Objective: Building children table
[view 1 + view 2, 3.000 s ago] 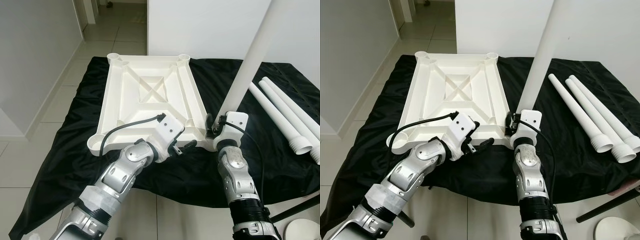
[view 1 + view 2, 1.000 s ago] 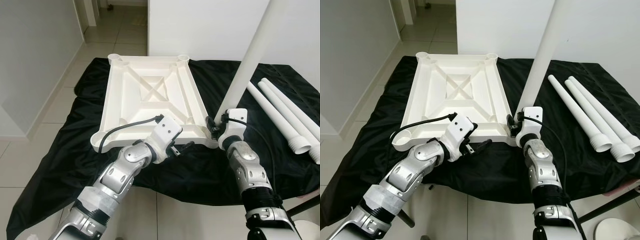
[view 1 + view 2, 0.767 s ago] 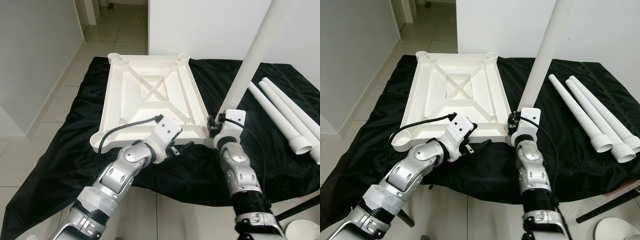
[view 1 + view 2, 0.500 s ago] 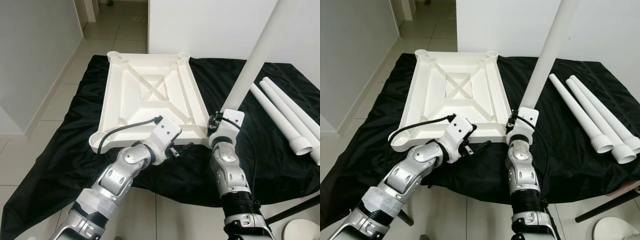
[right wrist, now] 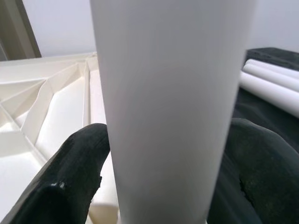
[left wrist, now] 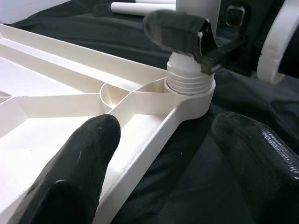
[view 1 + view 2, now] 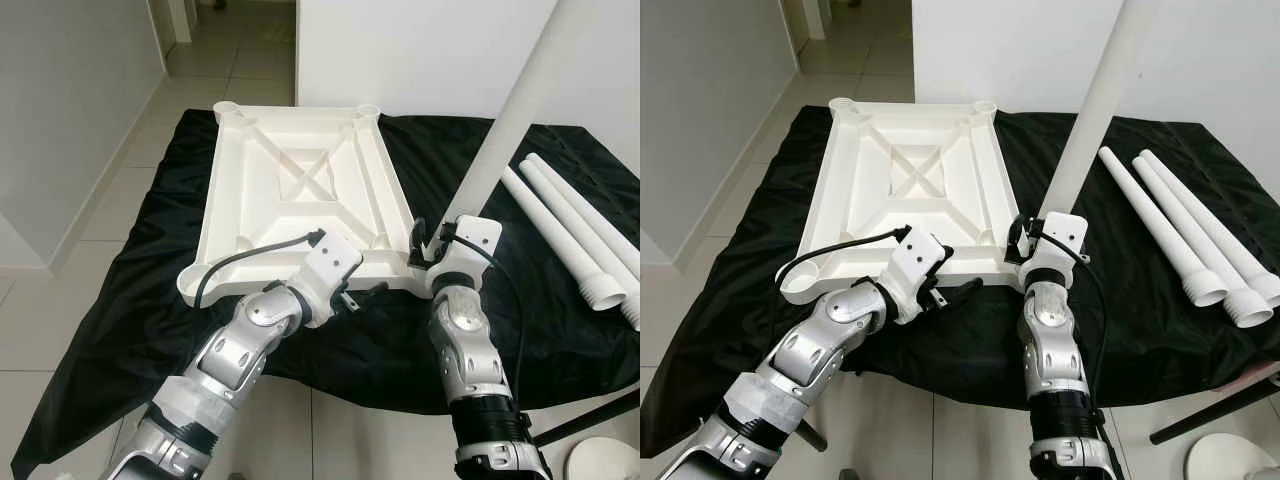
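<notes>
In the head views, the upturned white tabletop [image 7: 300, 200] is lying on a black cloth [image 7: 130, 290] over the worktop, and the right hand [image 7: 1025, 243] is open around a white leg [image 7: 1095, 110] standing in the near right corner socket [image 6: 189, 91]. Three spare legs [image 7: 1180, 225] are lying close together to the right. The left hand [image 7: 362, 297] is hovering at the tabletop's near edge.

In the left wrist view, its fingers [image 6: 79, 163] are spread apart, holding nothing (the leg's ribbed end is sitting in the socket).

In the right wrist view, both fingers [image 5: 70, 172] are open on either side of the leg.

A tilted leg could jam or lift the unheld tabletop. The leg's top is cut off, and how deep it sits is unclear.
</notes>
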